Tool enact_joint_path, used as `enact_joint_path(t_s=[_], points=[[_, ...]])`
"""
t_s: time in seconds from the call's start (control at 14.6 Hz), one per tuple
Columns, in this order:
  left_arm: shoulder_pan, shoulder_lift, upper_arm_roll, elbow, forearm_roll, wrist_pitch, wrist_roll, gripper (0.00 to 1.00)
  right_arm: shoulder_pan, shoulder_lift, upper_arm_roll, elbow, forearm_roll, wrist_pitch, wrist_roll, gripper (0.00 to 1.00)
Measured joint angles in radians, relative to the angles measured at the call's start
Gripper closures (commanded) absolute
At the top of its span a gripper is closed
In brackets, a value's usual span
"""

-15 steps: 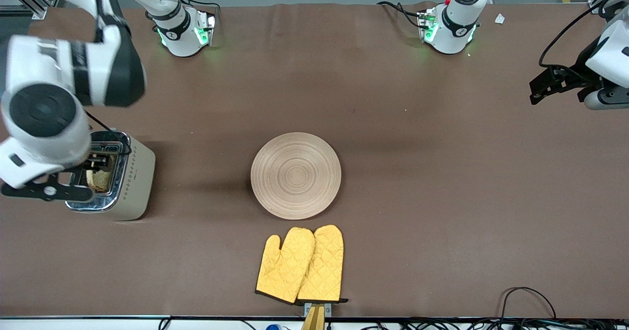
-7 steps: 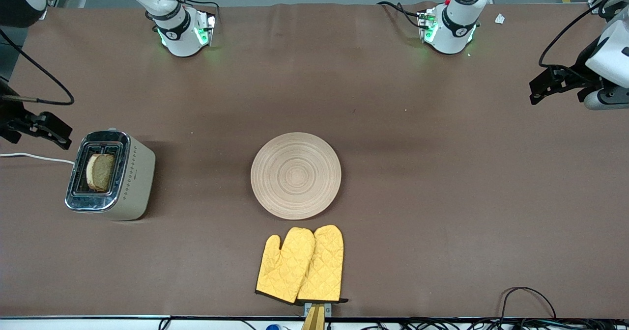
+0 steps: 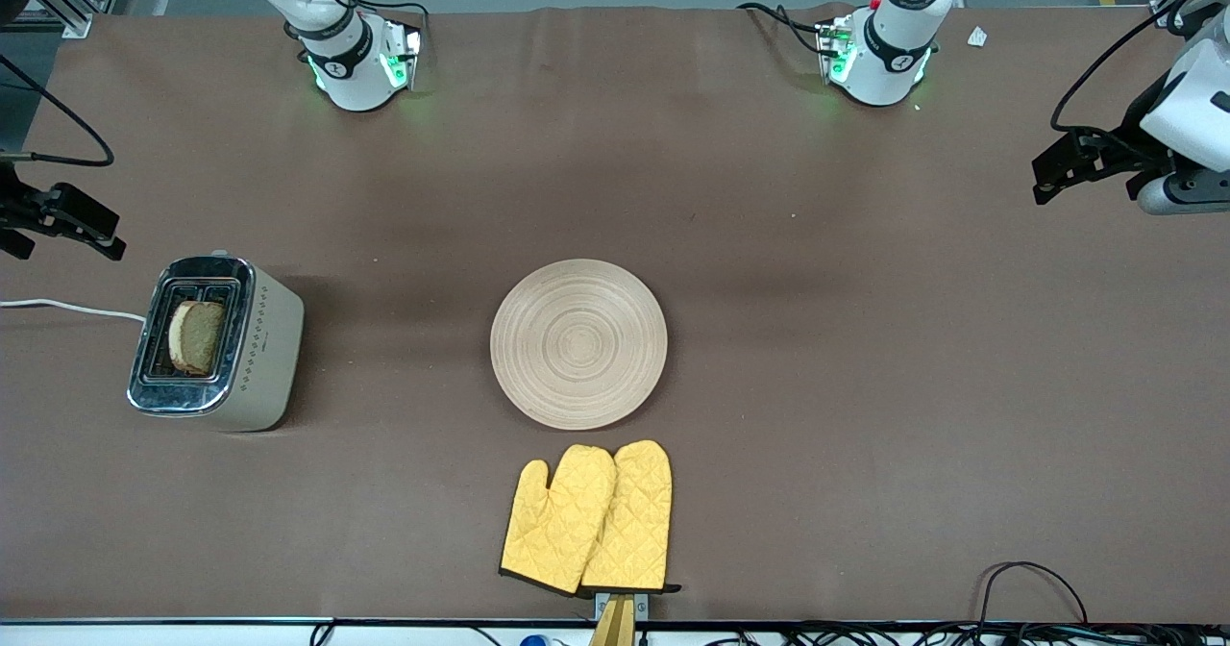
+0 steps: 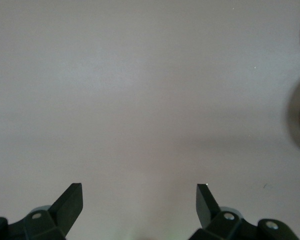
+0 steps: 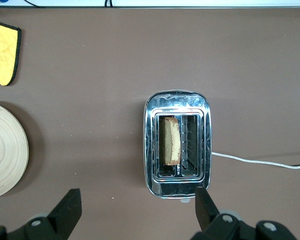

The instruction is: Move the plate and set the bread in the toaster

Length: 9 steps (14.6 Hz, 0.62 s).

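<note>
The toaster [image 3: 252, 358] stands near the right arm's end of the table. The bread [image 3: 197, 336] stands upright in its slot on the plate's side. The plate [image 3: 578, 343] lies bare at mid-table. My right gripper [image 3: 96, 233] is open and empty, up in the air over the table's edge beside the toaster. In the right wrist view the gripper [image 5: 137, 200] looks down on the toaster [image 5: 177, 185], the bread [image 5: 170, 141] and the plate's rim [image 5: 10, 150]. My left gripper [image 3: 1047, 173] waits open and empty over the left arm's end; in its own view the gripper [image 4: 139, 197] is over bare table.
A pair of yellow oven mitts [image 3: 588, 516] lies nearer the front camera than the plate, at the table's edge. The toaster's white cord [image 3: 67, 307] runs off the right arm's end. Cables [image 3: 1028, 588] lie at the near edge toward the left arm's end.
My right arm has lifted off the toaster and drawn back toward the table's end, leaving the bread in the slot. The left arm has barely moved.
</note>
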Motion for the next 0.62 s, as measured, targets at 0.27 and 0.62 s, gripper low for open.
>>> enact_joint_path(t_s=[0.27, 0.62], points=[[-0.007, 0.0, -0.015, 0.001, 0.0, 0.0, -0.001, 0.0, 0.0, -0.034, 0.003, -0.077, 0.026, 0.053, -0.002, 0.0], [-0.006, 0.0, -0.016, 0.006, 0.0, 0.0, -0.002, 0.0, 0.002, -0.041, 0.012, -0.085, 0.03, 0.064, -0.003, 0.0]])
